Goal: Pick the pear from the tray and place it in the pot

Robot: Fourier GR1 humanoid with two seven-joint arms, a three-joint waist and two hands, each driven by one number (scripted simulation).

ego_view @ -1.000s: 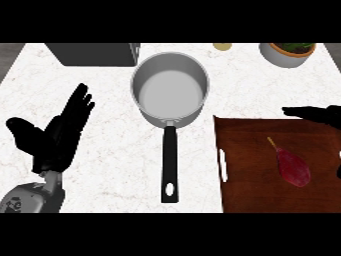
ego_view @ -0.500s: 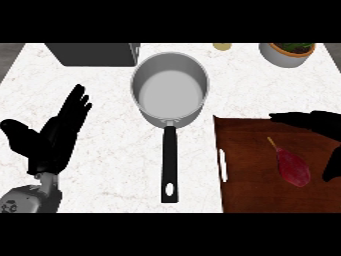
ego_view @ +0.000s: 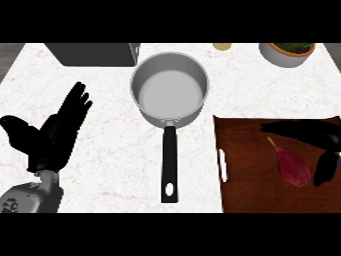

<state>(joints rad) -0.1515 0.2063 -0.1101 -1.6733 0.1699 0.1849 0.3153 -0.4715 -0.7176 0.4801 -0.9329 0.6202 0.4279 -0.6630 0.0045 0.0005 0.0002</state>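
1. dark-red pear (ego_view: 292, 167) lies on its side on the brown tray (ego_view: 247, 170) at the right of the white counter (ego_view: 114, 165), stem end pointing up and left, with nothing gripping it.
2. the right hand (ego_view: 317, 133) hangs over the tray with fingers spread and uncurled. the fingers reach leftward just above the pear's stem end, and the thumb (ego_view: 325, 167) hangs just beside the fruit's right flank. whether either touches the pear cannot be told from this angle.
3. the step in hand looks like the approach to the pick. no grasp is made yet, and the carry and placing are all to come.
4. the next move appears to call for lowering the hand until fingers and thumb straddle the pear's thick body. it would then close, lift clear of the tray and carry up and left.
5. the steel pot (ego_view: 171, 90) stands near the tray's upper left corner, mouth open upward. its black handle (ego_view: 169, 160) runs down alongside the tray's left edge, beside the likely path and not across it. a low carry could catch the pot's rim.
6. the left hand (ego_view: 51, 137) rests open, fingers up, at the left of the counter.
7. a dark box (ego_view: 95, 54), a potted plant (ego_view: 287, 52) and a small pale object (ego_view: 221, 46) line the far edge, well apart from the pear.
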